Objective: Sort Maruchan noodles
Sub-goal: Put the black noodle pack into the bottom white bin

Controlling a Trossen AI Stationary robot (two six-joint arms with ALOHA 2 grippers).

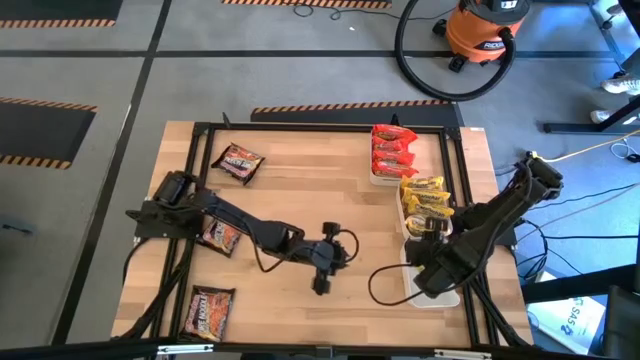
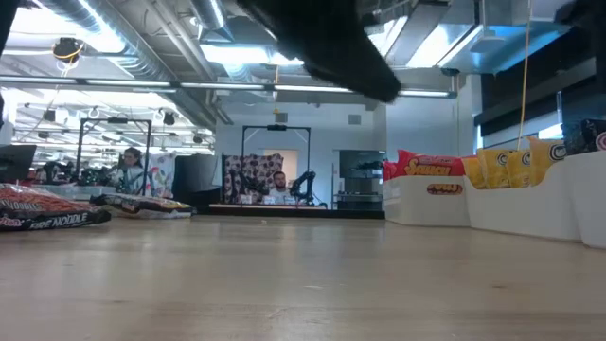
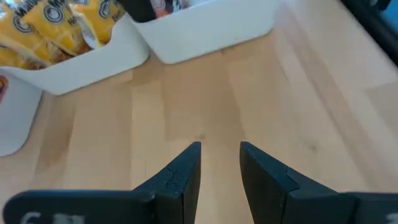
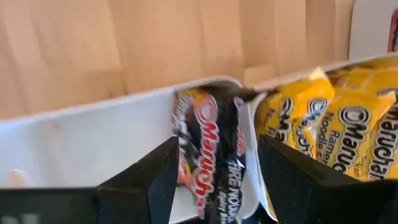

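Note:
My right gripper (image 1: 425, 255) (image 4: 217, 186) is open over the near white tray (image 1: 440, 295) at the table's right side. A dark Maruchan packet (image 4: 211, 155) stands on edge below its fingers, inside that tray (image 4: 93, 134), beside the wall next to the yellow packets (image 4: 336, 124). My left gripper (image 1: 335, 250) (image 3: 221, 158) is open and empty above bare wood at the table's middle. Three more dark packets lie flat on the table's left half: one far (image 1: 238, 162), one in the middle (image 1: 218, 236) and one near (image 1: 208, 310). My right gripper's fingers (image 4: 161, 180) stand at the dark packet, pointing down towards the tray. In its wrist view the right-hand finger is clear of the packet; I cannot tell whether the left-hand one touches it.
Three white trays stand in a row along the right side: red packets (image 1: 392, 152) in the far one, yellow packets (image 1: 426, 198) in the middle one. A black frame (image 1: 320, 127) rims the table. Bare wood lies between the two arms.

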